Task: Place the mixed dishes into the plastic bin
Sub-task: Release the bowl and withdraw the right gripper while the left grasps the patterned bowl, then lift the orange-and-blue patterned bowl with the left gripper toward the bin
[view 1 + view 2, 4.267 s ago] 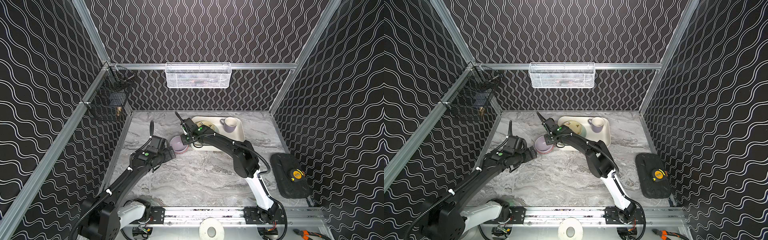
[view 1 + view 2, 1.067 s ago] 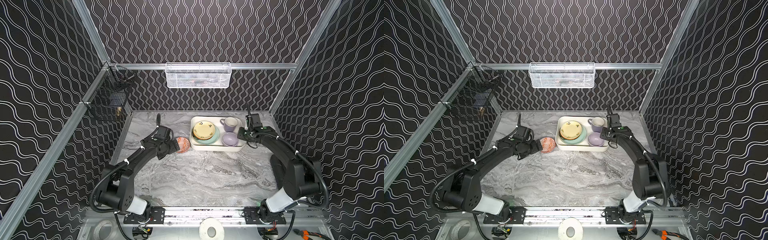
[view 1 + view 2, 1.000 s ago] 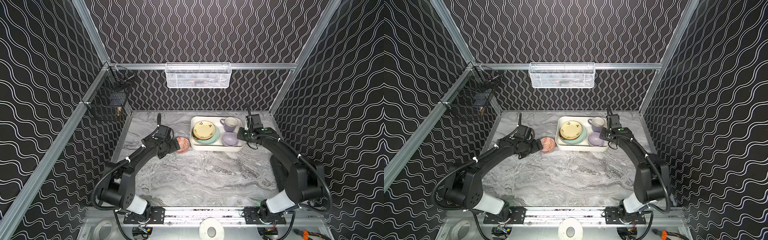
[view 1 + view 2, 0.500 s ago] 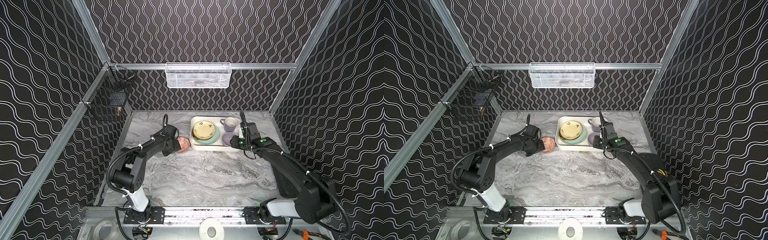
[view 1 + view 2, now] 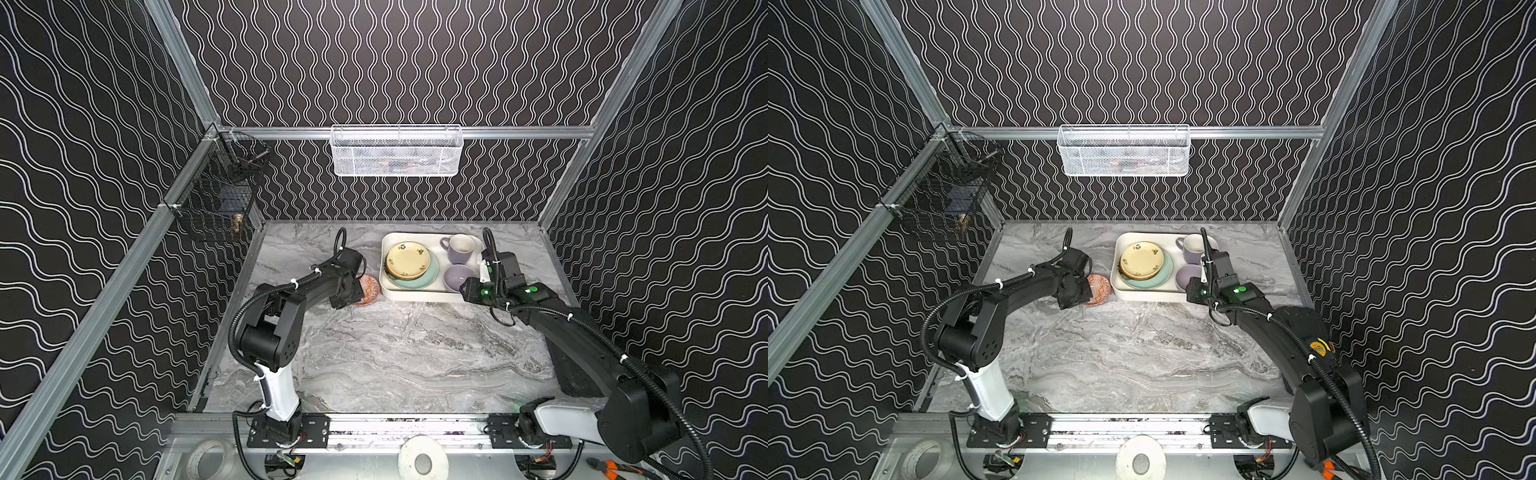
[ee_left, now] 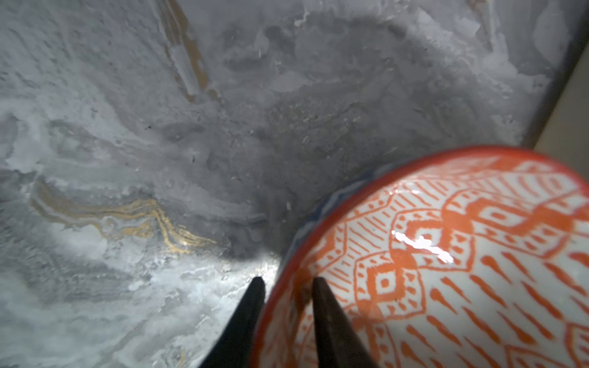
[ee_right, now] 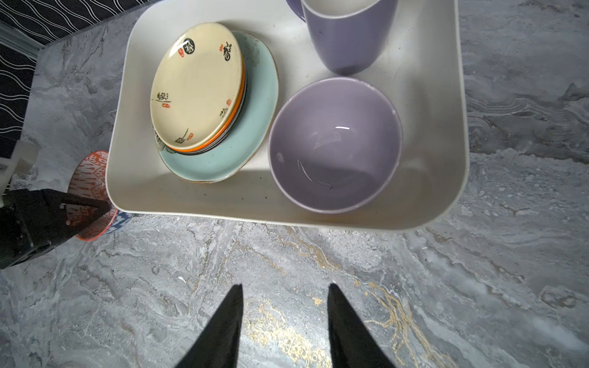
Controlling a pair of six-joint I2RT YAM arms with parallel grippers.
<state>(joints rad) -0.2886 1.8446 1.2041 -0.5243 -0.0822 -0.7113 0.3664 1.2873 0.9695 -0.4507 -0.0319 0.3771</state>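
My left arm stretches forward, left gripper closing on the red-patterned bowl at its rim; my right arm extends low, right gripper jaws parted, empty.

Tabletop: grey marble look, thin gold veins.
Walls: black with white wavy lines, on three sides.
Rail: silver metal bar across the back wall.
White mesh basket: hangs from the rail; contents unclear.
Black wire basket: hangs on the left side, a small brass-coloured thing inside.
Black pad: at the tabletop's right edge, partly hidden.
Tape measure: yellow, on the pad.
White roll: at the near frame's middle.
Pliers: orange-handled, near right corner.
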